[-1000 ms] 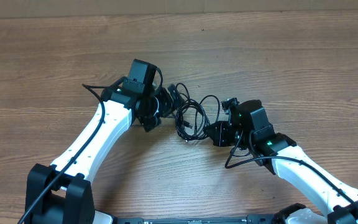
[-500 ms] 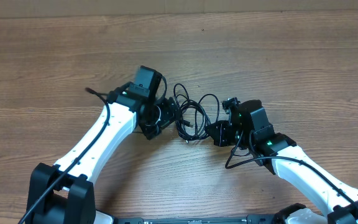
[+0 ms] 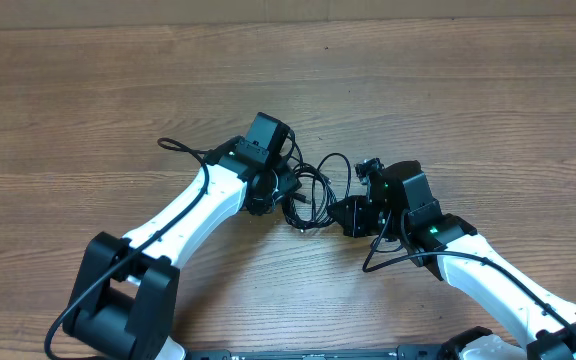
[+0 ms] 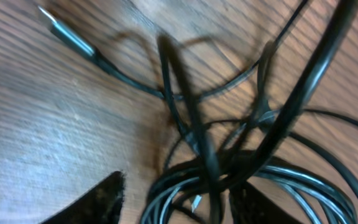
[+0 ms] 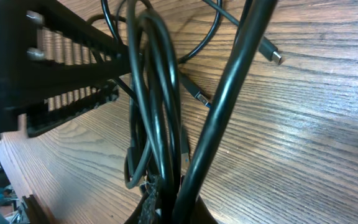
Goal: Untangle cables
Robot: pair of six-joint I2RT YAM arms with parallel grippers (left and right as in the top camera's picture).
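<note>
The cables (image 3: 315,183) lie as a tangled black bundle on the wooden table between my two arms. My left gripper (image 3: 286,190) is at the bundle's left side. In the left wrist view its dark fingers (image 4: 104,199) stand apart on either side of the coiled cables (image 4: 185,180), open, with a gap on the left. A loose strand ends in a silver plug (image 4: 67,34). My right gripper (image 3: 336,212) is shut on the bundle's right end. In the right wrist view the cables (image 5: 154,93) run straight up out of its pinched fingertips (image 5: 169,208).
The left arm's gripper (image 5: 48,68) fills the upper left of the right wrist view. A loose plug (image 5: 271,53) lies on bare wood (image 5: 303,124) to the right. A thick arm wire (image 3: 178,147) loops off the left arm. Wood tabletop (image 3: 448,90) stretches behind.
My left arm has come down onto the bundle, and its jaws have narrowed around the cables. The right arm and its grip have not moved.
</note>
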